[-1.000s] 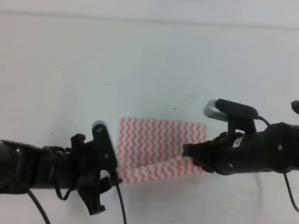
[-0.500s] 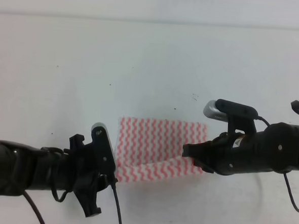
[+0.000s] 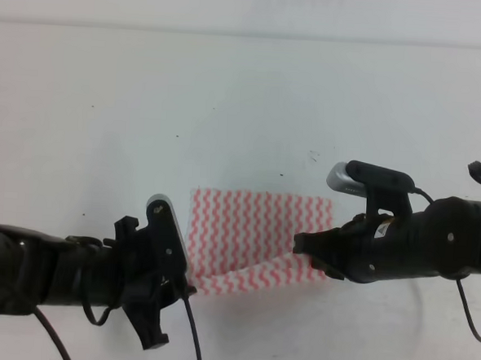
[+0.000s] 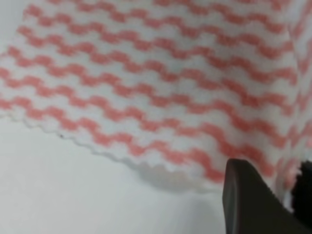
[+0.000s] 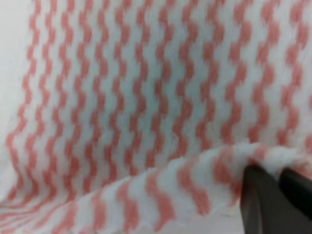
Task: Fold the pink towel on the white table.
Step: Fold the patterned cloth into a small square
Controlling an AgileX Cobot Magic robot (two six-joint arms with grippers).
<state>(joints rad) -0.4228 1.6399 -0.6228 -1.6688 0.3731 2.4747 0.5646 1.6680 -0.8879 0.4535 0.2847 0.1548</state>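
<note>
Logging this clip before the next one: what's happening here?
Two robot arms are folding the pink towel on the white table. The left gripper and the right gripper each pinch a near corner, and the wrist views show cloth between the fingers. The near edge is lifted, the far part lies flat. The fold isn't completed.

- Pink towel (image 3: 250, 229): thin cloth with pink-red and white wavy stripes, lying near the front middle of the surface, far part flat, near edge lifted and turned over in a narrow band.
- White surface (image 3: 229, 106): plain, flat, lightly speckled.
</note>
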